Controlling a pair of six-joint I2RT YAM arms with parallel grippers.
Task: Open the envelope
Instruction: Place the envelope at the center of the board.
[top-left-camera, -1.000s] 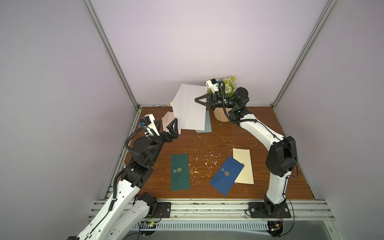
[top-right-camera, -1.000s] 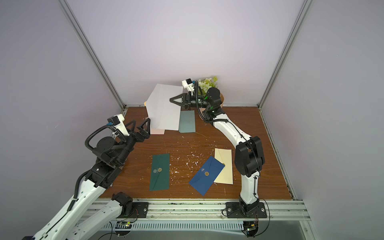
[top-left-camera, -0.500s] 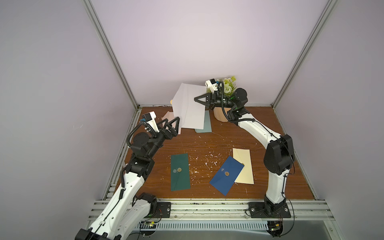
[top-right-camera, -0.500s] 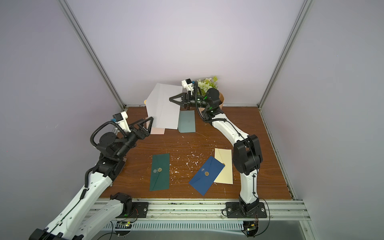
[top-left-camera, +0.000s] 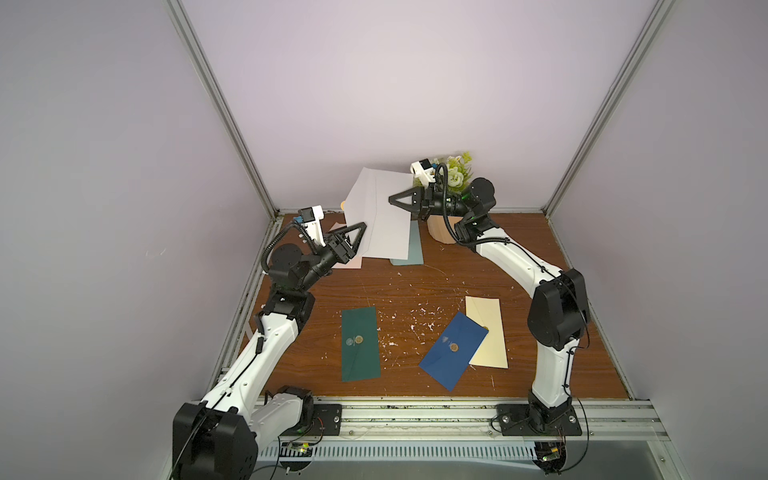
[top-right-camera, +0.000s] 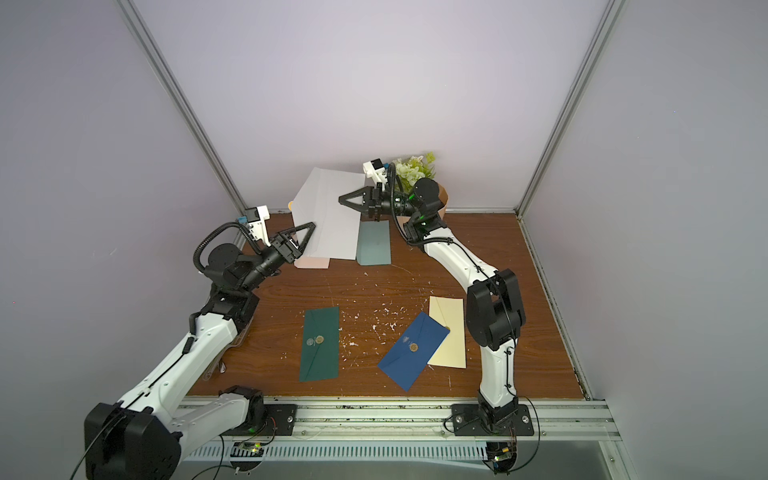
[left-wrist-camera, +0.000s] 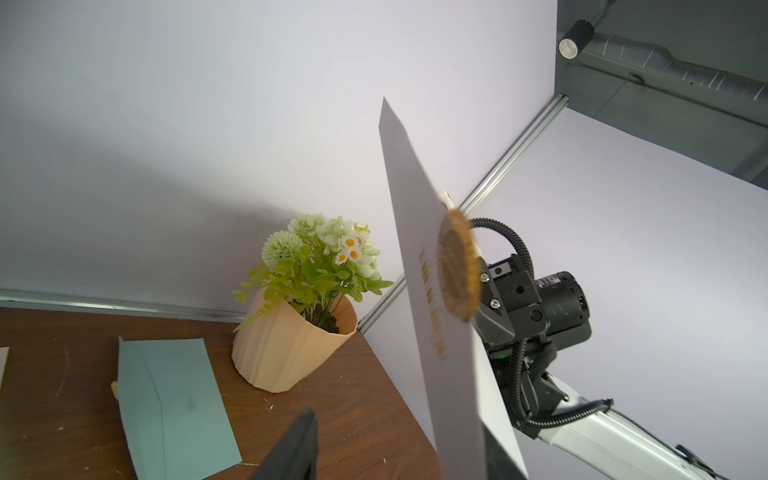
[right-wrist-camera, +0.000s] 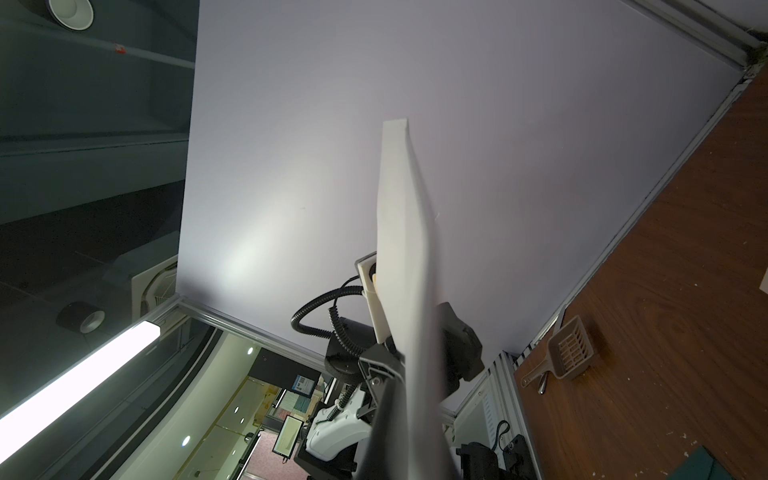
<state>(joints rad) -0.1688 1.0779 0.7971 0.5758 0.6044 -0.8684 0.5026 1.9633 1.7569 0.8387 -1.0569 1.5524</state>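
The white envelope (top-left-camera: 380, 216) was held up in the air at the back of the table (top-left-camera: 415, 286), just beside the flower pot (top-left-camera: 442, 232). It was stood steeply on end, so the long axis ran roughly up and down with a bit of a lean: top end up against the back wall, bottom end hanging over the pink envelope (top-left-camera: 353, 262) and the grey-green envelope (top-left-camera: 409, 252) in both top views. It was pinched at its side edge by the right gripper (top-left-camera: 392, 200), jaws fully closed on the paper. The left gripper (top-left-camera: 360, 228) was closing in on the lower corner with its jaws parted. In the left wrist view one of its fingers (left-wrist-camera: 295, 449) was seen clear of the paper, the other hidden behind it, so no grip there. A gold seal (left-wrist-camera: 457, 270) was stuck on the face shown to that wrist camera. The dark green envelope (top-left-camera: 360, 344), blue envelope (top-left-camera: 453, 350) and cream envelope (top-left-camera: 492, 332) were left flat nearer the front.
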